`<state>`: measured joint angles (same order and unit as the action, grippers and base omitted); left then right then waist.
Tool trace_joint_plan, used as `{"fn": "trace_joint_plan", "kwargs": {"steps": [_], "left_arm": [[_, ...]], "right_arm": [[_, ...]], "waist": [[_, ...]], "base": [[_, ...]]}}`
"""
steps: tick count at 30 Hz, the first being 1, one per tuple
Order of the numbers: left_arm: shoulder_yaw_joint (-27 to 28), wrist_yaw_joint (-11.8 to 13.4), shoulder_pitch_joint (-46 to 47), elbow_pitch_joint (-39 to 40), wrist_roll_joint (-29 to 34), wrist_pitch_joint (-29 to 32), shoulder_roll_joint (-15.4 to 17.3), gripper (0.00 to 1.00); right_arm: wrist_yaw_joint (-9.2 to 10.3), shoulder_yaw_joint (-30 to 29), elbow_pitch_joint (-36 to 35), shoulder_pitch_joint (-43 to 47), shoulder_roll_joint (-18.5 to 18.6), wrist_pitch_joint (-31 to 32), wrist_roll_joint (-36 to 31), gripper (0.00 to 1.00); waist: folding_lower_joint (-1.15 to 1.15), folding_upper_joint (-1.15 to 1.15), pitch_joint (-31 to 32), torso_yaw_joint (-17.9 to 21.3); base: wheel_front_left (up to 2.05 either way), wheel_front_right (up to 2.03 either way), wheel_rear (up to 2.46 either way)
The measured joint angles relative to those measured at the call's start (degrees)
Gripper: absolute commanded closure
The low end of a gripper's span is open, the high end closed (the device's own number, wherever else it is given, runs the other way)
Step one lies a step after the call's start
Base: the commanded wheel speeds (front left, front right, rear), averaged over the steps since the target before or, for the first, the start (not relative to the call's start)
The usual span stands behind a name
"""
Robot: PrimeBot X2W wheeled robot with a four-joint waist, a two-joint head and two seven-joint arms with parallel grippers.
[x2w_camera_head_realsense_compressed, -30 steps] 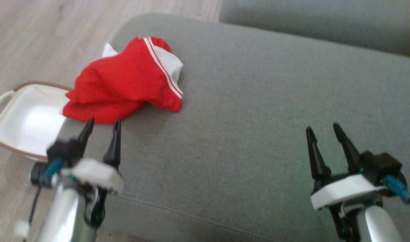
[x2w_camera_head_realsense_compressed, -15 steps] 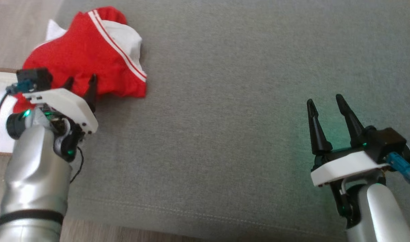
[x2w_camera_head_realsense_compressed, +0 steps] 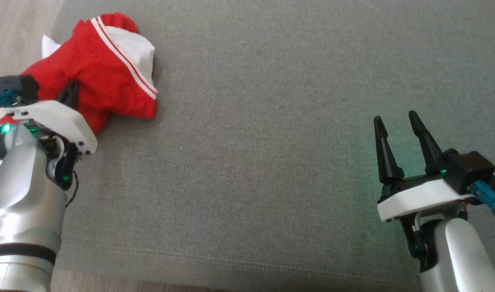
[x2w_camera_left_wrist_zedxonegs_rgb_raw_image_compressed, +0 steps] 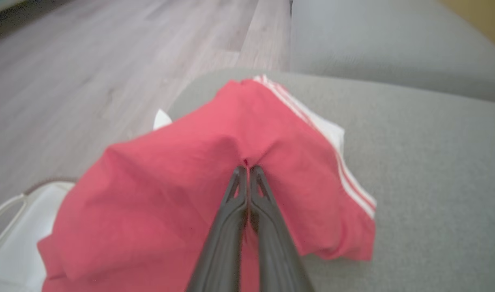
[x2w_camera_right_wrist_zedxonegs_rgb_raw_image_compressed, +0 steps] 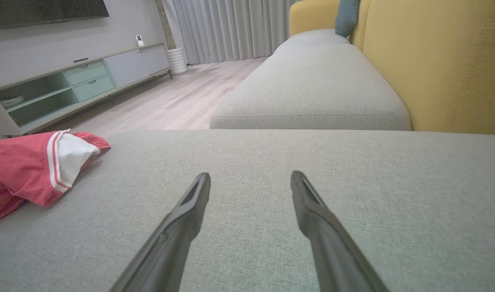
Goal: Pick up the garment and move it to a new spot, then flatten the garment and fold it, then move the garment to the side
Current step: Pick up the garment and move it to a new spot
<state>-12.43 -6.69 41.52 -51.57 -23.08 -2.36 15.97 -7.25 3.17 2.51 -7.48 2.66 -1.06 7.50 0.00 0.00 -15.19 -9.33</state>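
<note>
The garment (x2w_camera_head_realsense_compressed: 105, 81) is red with white stripes and a white lining, crumpled at the far left corner of the grey cushion (x2w_camera_head_realsense_compressed: 271, 142). In the left wrist view my left gripper (x2w_camera_left_wrist_zedxonegs_rgb_raw_image_compressed: 247, 168) is shut, its tips pinching a fold of the red garment (x2w_camera_left_wrist_zedxonegs_rgb_raw_image_compressed: 190, 170). In the head view that left gripper (x2w_camera_head_realsense_compressed: 71, 91) has its tips on the garment's middle, mostly hidden behind its white wrist housing. My right gripper (x2w_camera_head_realsense_compressed: 395, 121) stands open above bare cushion at the lower right, far from the garment. The right wrist view shows the right gripper (x2w_camera_right_wrist_zedxonegs_rgb_raw_image_compressed: 250, 178) open, with the garment (x2w_camera_right_wrist_zedxonegs_rgb_raw_image_compressed: 32, 166) at the far left.
A white basket (x2w_camera_left_wrist_zedxonegs_rgb_raw_image_compressed: 12, 239) with a handle stands on the wooden floor (x2w_camera_left_wrist_zedxonegs_rgb_raw_image_compressed: 89, 73) beside the cushion's left edge. A second grey cushion (x2w_camera_right_wrist_zedxonegs_rgb_raw_image_compressed: 312, 89) lies beyond, with a yellow sofa back (x2w_camera_right_wrist_zedxonegs_rgb_raw_image_compressed: 446, 61) to its right. A TV cabinet (x2w_camera_right_wrist_zedxonegs_rgb_raw_image_compressed: 69, 85) stands across the room.
The head camera tilted down and shifted. My left gripper reached over the garment to its middle and went from open to shut on its fabric. The right gripper stayed open in place.
</note>
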Motion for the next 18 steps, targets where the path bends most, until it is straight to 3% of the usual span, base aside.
{"fn": "trace_joint_plan", "kwargs": {"steps": [5, 9, 15, 18], "left_arm": [[-0.3, 2.3, -2.1, 5.6, 2.0, -8.3, 0.4, 1.0], [-0.6, 3.4, -5.2, 11.4, 2.6, -10.2, 0.5, 1.0], [-3.5, 5.2, -14.0, 27.6, 4.2, -11.0, 0.2, 1.0], [-7.1, 5.7, -19.1, 36.3, 4.5, -9.6, -1.9, 1.0]], "right_arm": [[0.0, -0.7, 0.1, 0.6, 0.0, -0.4, 0.9, 0.0], [0.0, -1.1, 0.1, 2.6, 0.0, -0.4, 1.3, 0.0], [0.0, -1.6, -0.3, 5.1, 0.0, -0.4, 2.1, 0.0], [0.0, -1.8, -1.7, 5.9, -0.1, -0.4, 2.6, 0.0]], "waist": [[0.0, 0.0, 3.2, -0.2], [0.0, 0.0, 5.3, -0.5], [0.0, 0.0, 9.1, -0.6], [-0.01, 0.0, 10.2, 1.0]], "base": [[0.0, 0.0, 0.0], [0.0, 0.0, 0.0], [0.0, 0.0, 0.0], [0.0, 0.0, 0.0]]}}
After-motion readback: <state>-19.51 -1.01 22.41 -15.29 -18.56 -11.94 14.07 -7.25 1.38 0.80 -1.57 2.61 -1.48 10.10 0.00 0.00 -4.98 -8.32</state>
